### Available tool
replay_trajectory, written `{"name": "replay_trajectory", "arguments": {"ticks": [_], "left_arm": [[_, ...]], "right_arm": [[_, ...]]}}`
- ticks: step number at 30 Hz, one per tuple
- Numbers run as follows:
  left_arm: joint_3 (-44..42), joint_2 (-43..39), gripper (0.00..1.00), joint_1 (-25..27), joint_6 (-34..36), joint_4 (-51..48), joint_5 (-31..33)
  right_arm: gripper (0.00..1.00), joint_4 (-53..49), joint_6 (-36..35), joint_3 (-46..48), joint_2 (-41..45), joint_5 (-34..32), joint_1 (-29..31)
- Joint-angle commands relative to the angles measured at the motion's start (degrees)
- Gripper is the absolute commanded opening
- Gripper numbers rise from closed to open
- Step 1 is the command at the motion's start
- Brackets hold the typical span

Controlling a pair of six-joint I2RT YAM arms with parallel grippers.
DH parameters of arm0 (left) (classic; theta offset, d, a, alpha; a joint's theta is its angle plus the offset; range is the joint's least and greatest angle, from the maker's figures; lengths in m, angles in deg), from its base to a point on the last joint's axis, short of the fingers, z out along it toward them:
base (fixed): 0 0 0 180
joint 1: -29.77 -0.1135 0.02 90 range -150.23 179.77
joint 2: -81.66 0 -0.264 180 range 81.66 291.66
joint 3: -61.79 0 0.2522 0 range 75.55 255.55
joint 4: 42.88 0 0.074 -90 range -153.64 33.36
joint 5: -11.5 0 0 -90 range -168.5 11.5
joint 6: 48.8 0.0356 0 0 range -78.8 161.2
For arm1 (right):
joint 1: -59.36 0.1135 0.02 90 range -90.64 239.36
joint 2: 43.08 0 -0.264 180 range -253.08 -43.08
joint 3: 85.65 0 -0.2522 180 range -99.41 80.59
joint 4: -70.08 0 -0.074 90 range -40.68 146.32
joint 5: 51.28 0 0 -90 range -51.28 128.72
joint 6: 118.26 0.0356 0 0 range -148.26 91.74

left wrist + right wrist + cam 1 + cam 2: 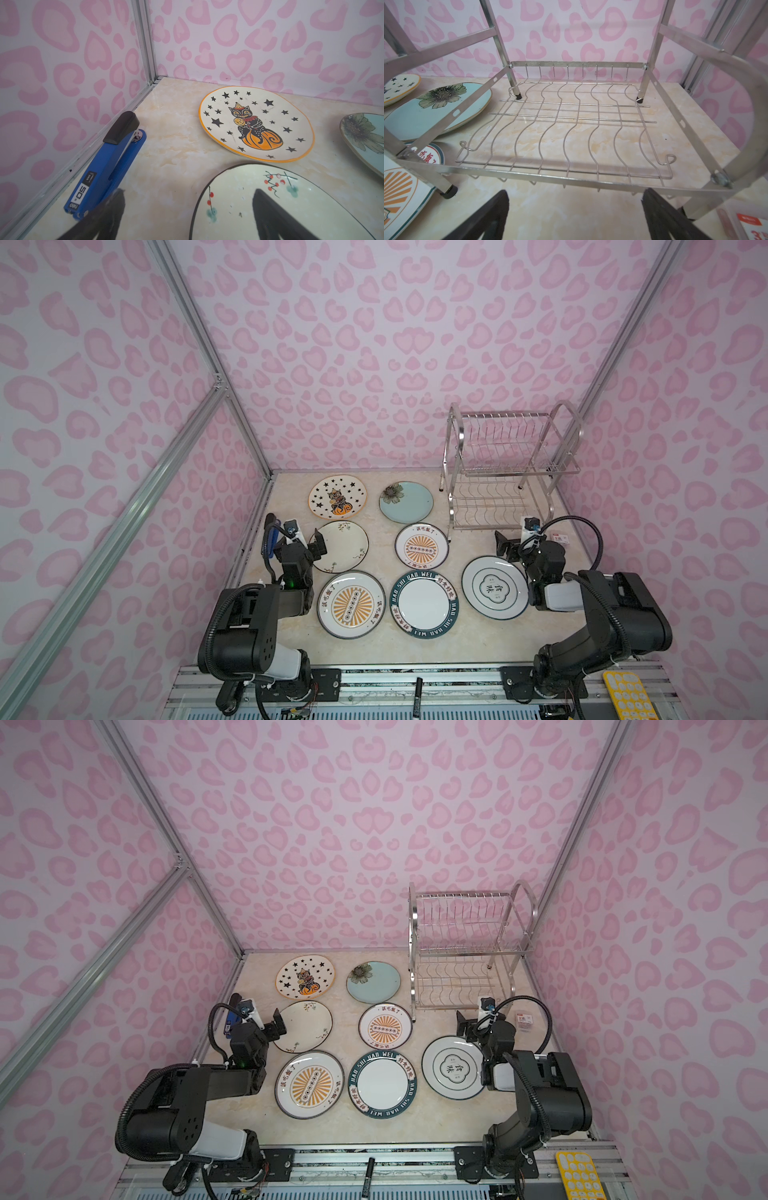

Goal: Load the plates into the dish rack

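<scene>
Plates (424, 605) lie flat; left gripper (319, 542) by stapler (108, 166), right gripper (503, 545) by rack (571, 180), both agape.

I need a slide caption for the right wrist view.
Open right gripper facing the empty lower tier of the dish rack.

This is a robot test booth in a lab, not a real kitchen. Aluminium frame posts (195, 319) hold wall panels (374, 323) printed with pink hearts around a marble-look tabletop (386, 649). The left arm (245, 626) and the right arm (619, 614) stand on a metal rail (374, 676) at its front edge.
</scene>
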Motion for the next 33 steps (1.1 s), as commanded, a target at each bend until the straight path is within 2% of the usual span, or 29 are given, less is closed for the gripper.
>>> {"name": "replay_trajectory", "arguments": {"ticks": [1,7,10,21,24,30,33], "left_arm": [[0.0,-0.1,0.97,0.0,-0.1,1.6,0.3],[0.0,0.0,0.98,-0.1,-0.1,1.6,0.3],[0.0,0.0,0.98,0.0,-0.1,1.6,0.3],[0.1,0.0,0.98,0.0,-0.1,1.5,0.3],[0.1,-0.1,0.98,0.0,-0.1,1.5,0.3],[-0.2,-0.2,0.98,0.0,-0.1,1.9,0.4],[1.2,-2.9,0.98,0.4,-0.7,-2.7,3.7]], "right_arm": [[0.96,1.5,-0.1,0.2,-0.3,-0.5,0.0],[1.0,1.3,-0.1,0.0,-0.4,-0.6,0.0],[1.0,0.4,0.0,-0.3,-0.2,-2.9,0.6],[1.0,0.2,0.0,-0.3,-0.2,-3.7,0.8],[1.0,0.1,-0.8,0.0,0.1,-6.7,2.3],[1.0,0.6,-0.7,0.1,0.2,-6.8,2.2],[1.0,-1.4,-1.4,0.1,1.8,-10.8,3.9]]}}
